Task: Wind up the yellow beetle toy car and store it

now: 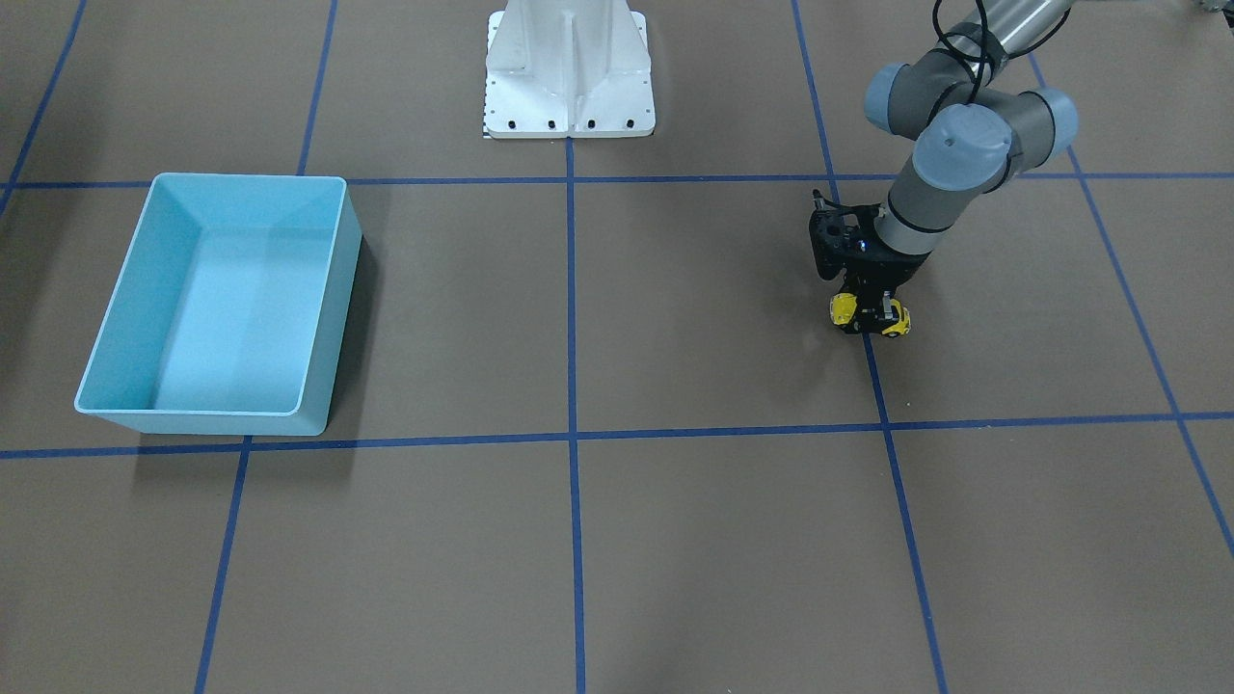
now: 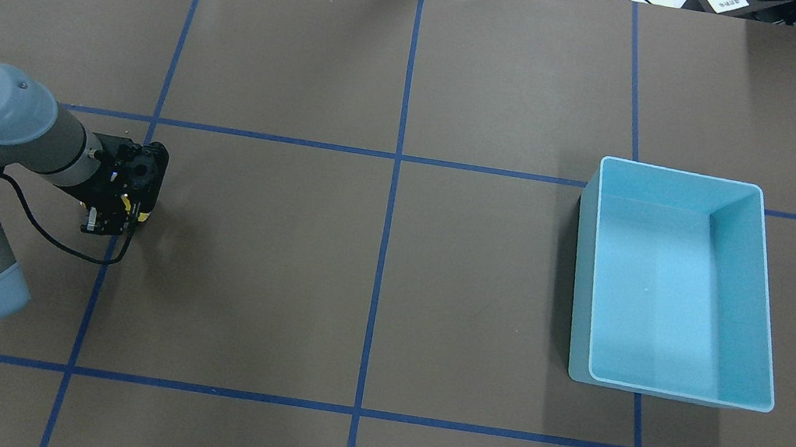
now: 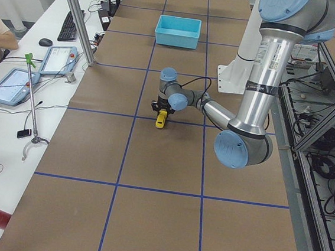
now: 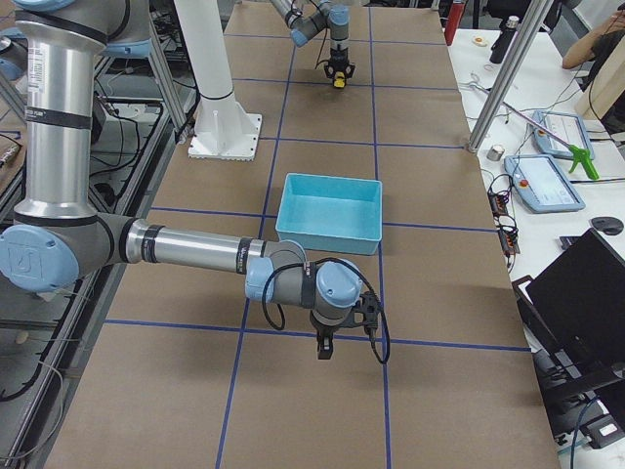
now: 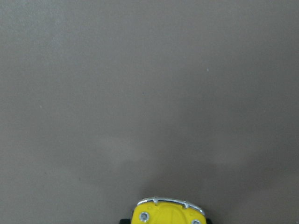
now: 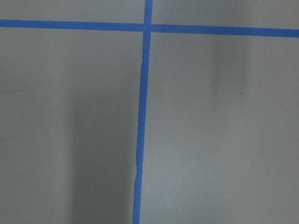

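Where the right arm reaches nearest in the exterior right view, the right gripper (image 4: 325, 349) hangs low over the brown table (image 4: 293, 410), close to a blue tape line (image 6: 140, 140); whether its jaws are parted or closed cannot be told. Beyond it stands the light-blue bin (image 4: 327, 234), open side up. Farthest off, well apart from the bin, the left gripper (image 1: 871, 318) points down, its jaws clenched across the yellow beetle toy car (image 1: 844, 308), which sits at table level by a tape line with yellow showing on either side of the fingers.
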Available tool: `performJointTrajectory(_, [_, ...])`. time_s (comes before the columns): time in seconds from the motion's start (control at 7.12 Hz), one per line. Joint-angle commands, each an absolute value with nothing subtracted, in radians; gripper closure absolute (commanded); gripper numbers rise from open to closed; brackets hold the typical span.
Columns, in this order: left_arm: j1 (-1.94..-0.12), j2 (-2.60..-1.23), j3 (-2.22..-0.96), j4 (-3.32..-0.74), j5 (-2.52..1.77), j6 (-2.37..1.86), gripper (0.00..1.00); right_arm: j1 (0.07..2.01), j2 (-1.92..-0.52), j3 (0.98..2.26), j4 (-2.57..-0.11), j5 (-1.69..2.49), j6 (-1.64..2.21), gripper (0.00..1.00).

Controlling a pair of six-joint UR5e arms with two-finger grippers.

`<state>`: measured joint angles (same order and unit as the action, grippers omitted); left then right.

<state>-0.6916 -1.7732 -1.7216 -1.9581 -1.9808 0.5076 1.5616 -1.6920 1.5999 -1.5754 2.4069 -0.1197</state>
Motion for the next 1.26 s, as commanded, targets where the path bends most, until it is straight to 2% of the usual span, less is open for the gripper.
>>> performJointTrajectory(0.0, [-0.701,-1.810,-1.730,-1.925,-1.979,0.467,1.00,1.562,-1.692,1.600,-1.575,2.407,-0.120,0.00])
performJointTrajectory(0.42, [-0.687,-1.883,-1.694,-1.907,-1.983,0.304,1.00,1.562,-1.692,1.600,-1.577,2.407,-0.120,0.00])
performJointTrajectory(1.12, [-0.676,-1.888,-1.672,-1.956,-1.999,0.368,1.00,1.562,-1.692,1.597,-1.575,2.407,-0.120,0.00])
